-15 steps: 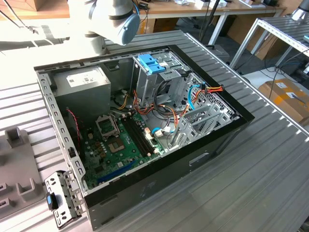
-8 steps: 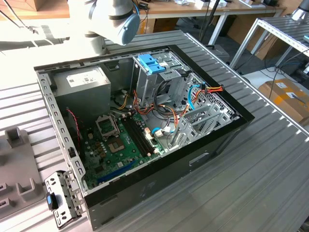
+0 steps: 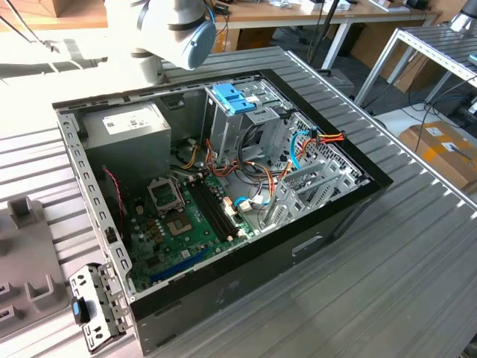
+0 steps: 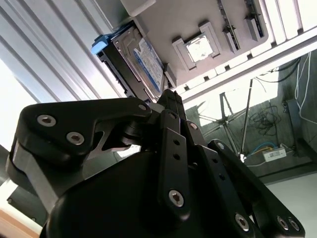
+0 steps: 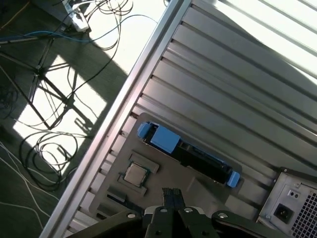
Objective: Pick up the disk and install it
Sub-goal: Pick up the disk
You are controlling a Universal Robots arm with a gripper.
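I'm seeing the pincer (image 5: 172, 194) hovering pressed together, pinching nothing, near the disk (image 5: 190, 152), which is standing on edge in the grey tray (image 5: 163, 166) on the slatted metal counter (image 5: 237, 74).

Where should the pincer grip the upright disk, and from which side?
Probably across its two broad faces at mid-length, coming from above: the disk stands on edge in the grey holder, long upper edge exposed, blue rails at both ends.
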